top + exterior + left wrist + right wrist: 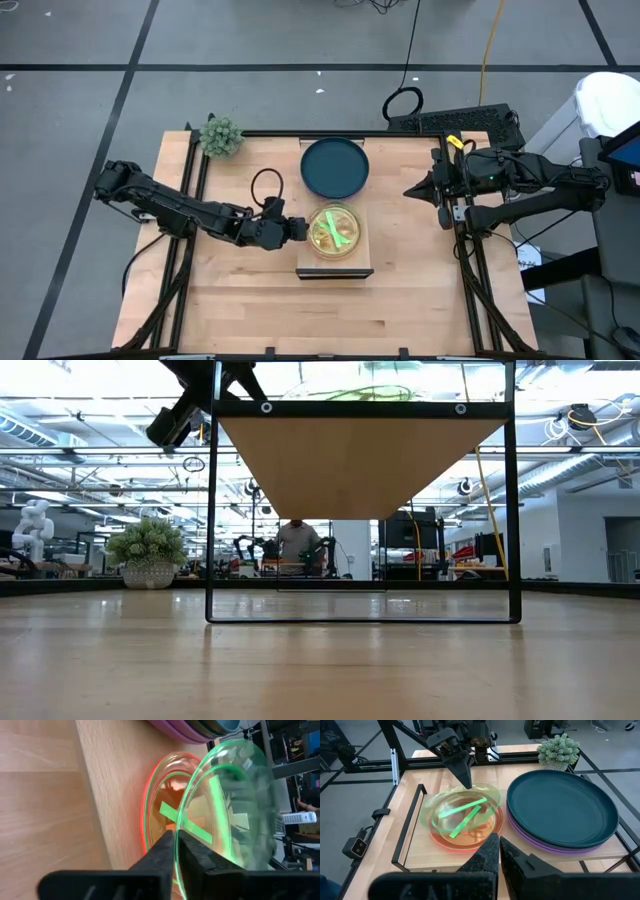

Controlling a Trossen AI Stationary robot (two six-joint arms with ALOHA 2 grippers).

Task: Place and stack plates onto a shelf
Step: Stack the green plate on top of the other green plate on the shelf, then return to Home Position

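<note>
On the light-wood shelf (335,268) a dark teal plate (335,167) lies on purple plates (555,847) at the far end. Nearer, a translucent pink plate (450,842) lies flat on the plank. A neon green plate (335,232) sits tilted above it. My left gripper (297,229) is at the green plate's left rim, shut on it. My right gripper (408,190) hovers shut to the right of the shelf, touching nothing. In the low view the shelf's underside (360,460) and my left arm (180,415) show. My left gripper pinches the green plate's rim (176,837) on its left side, one finger on the inner face and one on the outer. The fingers come slanting down from the table's left. The plate is tilted over the pink plate (150,800), its held side raised.
A small green plant (221,136) stands at the table's far left corner. A black frame (402,837) edges the shelf. A black cable loop (265,183) lies left of the teal plate. Bare tabletop (250,310) stretches toward the near edge.
</note>
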